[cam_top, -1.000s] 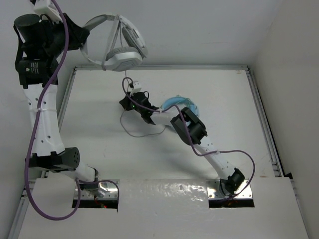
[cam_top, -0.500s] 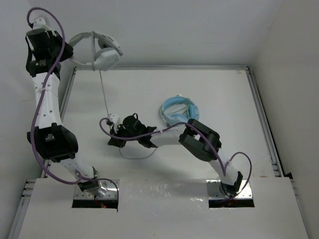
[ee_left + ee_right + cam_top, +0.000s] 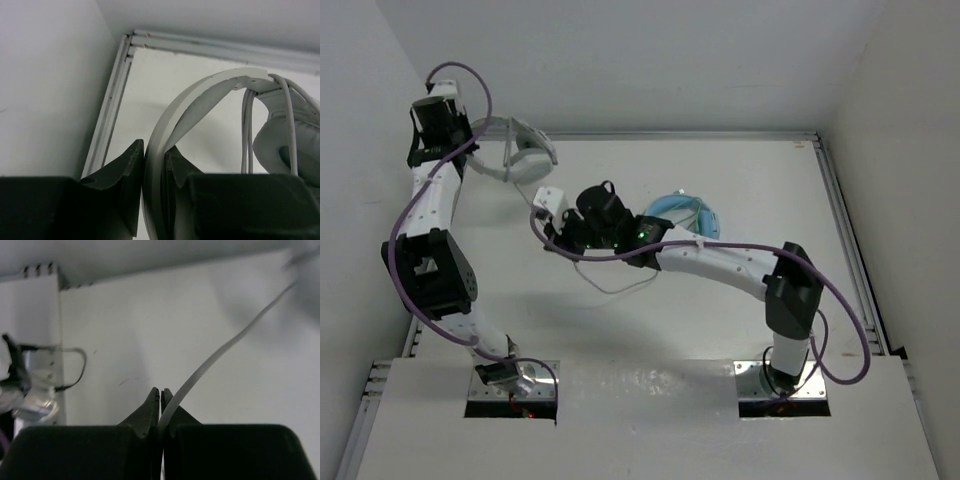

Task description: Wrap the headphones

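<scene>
The right gripper [image 3: 160,392] has its fingers pressed almost together, pinching the thin grey cable [image 3: 220,357]. From the fingertips the cable rises away to the right of the wrist view in a shallow curve.

The left gripper [image 3: 154,150] is clamped across the headband [image 3: 200,92], one finger on each face of the band. It holds the headphones [image 3: 515,150] raised over the far left corner of the table [image 3: 740,180].

From above, the headphones lie up and to the left of the right gripper, near but not touching. The stretch of cable between them is thin but can be traced in that view. A slack loop of cable rests on the table just on the near side of the right gripper.

The headband arcs away from the left gripper toward the ear cup [image 3: 295,145], the end that faces the right arm. A few strands of cable cross the band beside that cup, so the winding looks partly done.

The right arm is the one nearer the free cable. The next turn probably depends on it carrying the pinched cable around the band, across the band's length, while the left arm keeps the headphones steady. The light blue headphones [image 3: 680,215] lie beyond the right forearm, apart from the work.
</scene>
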### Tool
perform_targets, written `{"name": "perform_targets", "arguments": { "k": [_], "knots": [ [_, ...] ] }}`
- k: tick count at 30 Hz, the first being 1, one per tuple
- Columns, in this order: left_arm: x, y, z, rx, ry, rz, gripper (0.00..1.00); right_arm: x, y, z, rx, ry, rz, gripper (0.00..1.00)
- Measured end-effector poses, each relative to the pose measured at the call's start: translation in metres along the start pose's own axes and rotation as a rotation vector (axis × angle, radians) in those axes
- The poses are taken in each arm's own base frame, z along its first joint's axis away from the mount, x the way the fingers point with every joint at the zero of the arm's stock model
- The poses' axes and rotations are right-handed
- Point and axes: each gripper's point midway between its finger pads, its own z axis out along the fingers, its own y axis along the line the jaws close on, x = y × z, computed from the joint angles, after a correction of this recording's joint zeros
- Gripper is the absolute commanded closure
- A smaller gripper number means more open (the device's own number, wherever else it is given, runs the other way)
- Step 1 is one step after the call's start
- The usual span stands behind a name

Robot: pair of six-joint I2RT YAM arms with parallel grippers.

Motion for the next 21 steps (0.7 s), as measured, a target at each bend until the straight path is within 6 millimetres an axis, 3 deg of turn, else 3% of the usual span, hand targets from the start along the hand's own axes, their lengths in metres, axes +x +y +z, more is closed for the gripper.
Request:
{"name": "perform_targets", "arguments": {
  "k": [3, 5, 7, 9, 12, 15, 18, 21],
  "knots": [
    [0.046, -0.017, 0.003, 0.045, 0.085, 0.118, 1.0, -0.059, -0.037, -0.025, 0.154, -0.059, -0.097, 1.0],
    [0.079, -0.038, -0.006, 0.106, 0.147, 0.202, 1.0, -0.085, -0.065, -0.044, 0.254, -0.086, -0.133, 1.0],
    [0.108, -0.067, -0.028, 0.201, 0.193, 0.285, 1.0, -0.098, -0.105, -0.067, 0.375, -0.084, -0.149, 1.0],
    [0.12, -0.096, -0.059, 0.308, 0.204, 0.354, 1.0, -0.095, -0.144, -0.088, 0.485, -0.053, -0.149, 1.0],
    [0.104, -0.125, -0.109, 0.451, 0.148, 0.404, 1.0, -0.077, -0.2, -0.119, 0.656, 0.018, -0.131, 1.0],
    [0.071, -0.13, -0.145, 0.522, 0.059, 0.414, 1.0, -0.057, -0.243, -0.134, 0.756, 0.066, -0.092, 1.0],
    [0.05, -0.138, -0.165, 0.589, 0.013, 0.409, 1.0, -0.04, -0.268, -0.132, 0.766, 0.078, -0.031, 1.0],
    [0.048, -0.149, -0.178, 0.678, 0.031, 0.397, 1.0, -0.026, -0.273, -0.119, 0.711, 0.071, 0.022, 0.97]
  ]
}}
